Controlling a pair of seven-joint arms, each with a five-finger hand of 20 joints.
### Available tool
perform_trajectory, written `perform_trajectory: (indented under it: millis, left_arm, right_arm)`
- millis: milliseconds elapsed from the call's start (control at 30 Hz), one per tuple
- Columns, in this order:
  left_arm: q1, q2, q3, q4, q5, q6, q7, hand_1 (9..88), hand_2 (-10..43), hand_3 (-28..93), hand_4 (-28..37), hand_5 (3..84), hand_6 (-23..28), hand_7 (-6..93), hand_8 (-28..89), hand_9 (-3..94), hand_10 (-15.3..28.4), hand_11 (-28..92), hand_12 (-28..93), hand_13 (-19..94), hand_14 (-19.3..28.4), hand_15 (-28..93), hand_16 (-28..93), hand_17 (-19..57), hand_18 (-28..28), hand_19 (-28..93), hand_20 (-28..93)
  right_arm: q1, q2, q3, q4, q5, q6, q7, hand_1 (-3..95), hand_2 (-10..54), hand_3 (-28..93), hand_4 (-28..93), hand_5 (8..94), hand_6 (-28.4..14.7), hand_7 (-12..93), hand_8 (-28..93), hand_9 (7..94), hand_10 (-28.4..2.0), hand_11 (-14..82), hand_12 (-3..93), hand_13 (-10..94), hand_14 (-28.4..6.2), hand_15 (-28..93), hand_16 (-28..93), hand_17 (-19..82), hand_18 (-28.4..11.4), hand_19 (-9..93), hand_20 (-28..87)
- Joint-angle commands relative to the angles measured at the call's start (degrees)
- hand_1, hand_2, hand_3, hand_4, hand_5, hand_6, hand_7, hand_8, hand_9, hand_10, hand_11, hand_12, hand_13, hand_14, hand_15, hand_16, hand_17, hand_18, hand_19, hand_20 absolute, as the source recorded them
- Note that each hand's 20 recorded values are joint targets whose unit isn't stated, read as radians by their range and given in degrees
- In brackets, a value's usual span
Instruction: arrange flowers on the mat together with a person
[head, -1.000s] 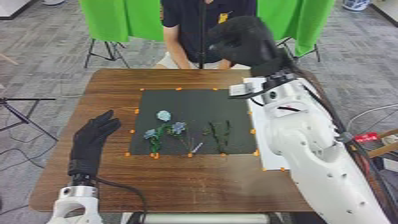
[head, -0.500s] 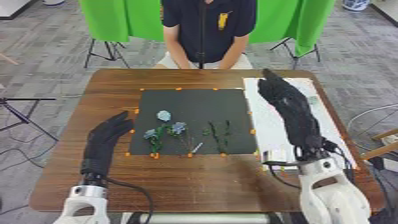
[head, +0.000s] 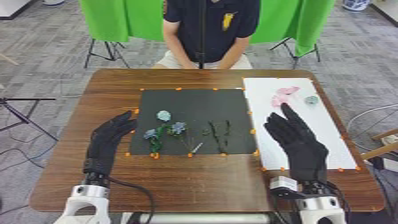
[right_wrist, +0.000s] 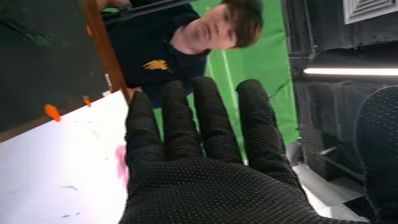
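Head view: my right hand (head: 298, 145), fingers extended, holding nothing, is over the white sheet (head: 322, 122); pink flowers (head: 288, 90) lie just beyond, likely light, soft, crushable, best pinched by their stems.

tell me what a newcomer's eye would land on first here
Probably the two black-gloved hands in the head view: the right hand, open over the white sheet, and the left hand, left of the dark mat. Next, likely, the pink flowers on the sheet beyond the right fingertips, and the pale blue flower on the mat.
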Motion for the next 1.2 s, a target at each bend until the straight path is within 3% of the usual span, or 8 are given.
perform_trajectory:
  millis: [33, 433, 567, 1200]
  left_arm:
    - [0.10, -0.14, 0.17, 0.18, 0.33, -0.73, -0.28, 21.2, 5.5, 65, -26.5, 47.6, 4.7, 12.3, -7, 48.3, 13.7, 17, 13, 39, 16.6, 12, 2, 5.7, 11.8, 8, 17]
    - [0.77, -0.50, -0.20, -0.27, -0.79, -0.23, 0.11, 21.4, 5.5, 65, -26.3, 47.6, 4.7, 12.3, -7, 48.3, 13.7, 17, 13, 39, 16.6, 11, 2, 5.7, 11.8, 8, 17]
    - [1.14, -0.65, -0.35, -0.39, -1.83, 0.18, 0.23, 21.5, 5.4, 65, -26.2, 47.7, 4.8, 12.2, -7, 48.3, 13.8, 17, 13, 39, 16.7, 11, 2, 5.7, 11.7, 8, 17]
    - [1.00, -0.55, -0.86, -0.30, -2.35, 0.21, -0.16, 21.5, 5.4, 65, -26.0, 47.9, 5.2, 11.6, -6, 48.4, 14.0, 17, 13, 39, 16.8, 11, 2, 5.7, 11.8, 8, 17]
  right_arm:
    - [0.80, -0.38, 0.56, 0.27, -1.32, 0.03, -1.73, 4.8, 2.4, 82, -19, 34.9, 0.2, 8, -9, 39.6, -14.2, 4.0, 9.8, 30, -11.8, 8, 13, 16, -13.2, 6, 26]
    - [0.57, -1.15, 1.16, 0.32, -1.67, -0.41, -2.79, 3.9, 2.7, 81, -19, 35.0, 0.3, 9, -9, 39.9, -14.2, 4.0, 10.0, 30, -11.9, 9, 12, 16, -13.3, 6, 25]
    - [0.41, -1.34, 1.17, 0.16, -1.82, -0.16, -2.95, 4.3, 1.9, 82, -19, 35.2, 0.3, 9, -9, 40.1, -14.2, 4.1, 10.1, 30, -12.0, 9, 12, 16, -13.3, 6, 25]
    - [0.19, -1.67, 1.10, -0.07, -1.82, 0.16, -2.24, 5.0, 1.7, 81, -19, 38.7, -0.1, 10, -9, 43.5, -14.5, 4.9, 11.1, 34, -13.2, 11, 14, 17, -13.9, 7, 26]
